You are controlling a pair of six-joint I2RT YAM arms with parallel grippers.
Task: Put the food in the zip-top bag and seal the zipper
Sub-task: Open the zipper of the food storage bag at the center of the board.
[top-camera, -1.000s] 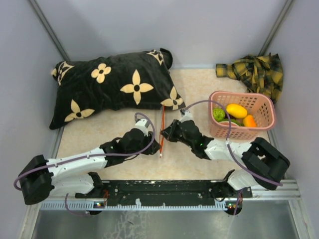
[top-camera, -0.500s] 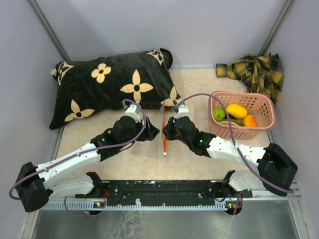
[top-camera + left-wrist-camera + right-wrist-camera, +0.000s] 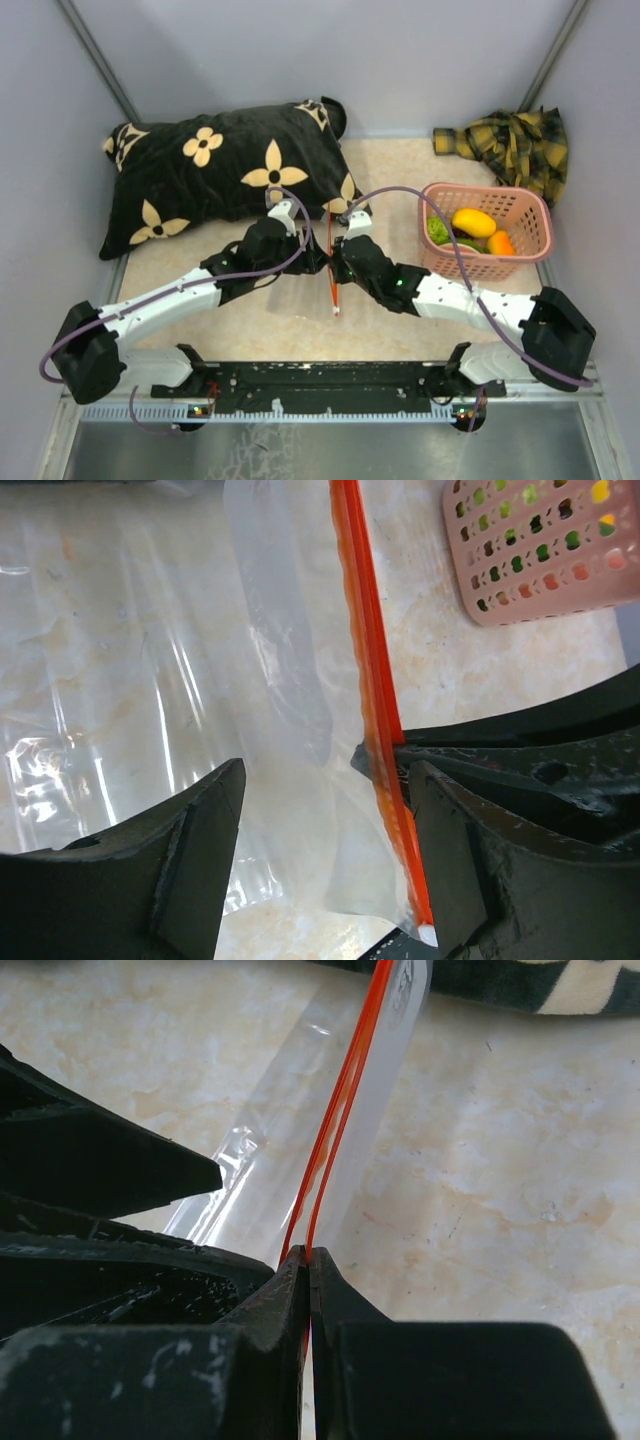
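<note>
Evidently right jaws pinch the zipper [image 3: 366, 630]; left jaws gape around the bag [image 3: 280, 630].

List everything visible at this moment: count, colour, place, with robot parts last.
pillow: 1, black with cream flowers, far left of the table
cloth: 1, yellow-and-dark plaid, far right corner
basket: 1, pink lattice, right side
food: 4 pieces visible (yellow, orange, light green, dark green), all in the basket
bag: 1, clear, table centre, between the grippers
zipper: 1, red-orange, along the bag's right edge
table: 1, beige marbled
left gripper: 1, black, open, straddling the bag's zipper edge
right gripper: 1, black, shut on the zipper
</note>
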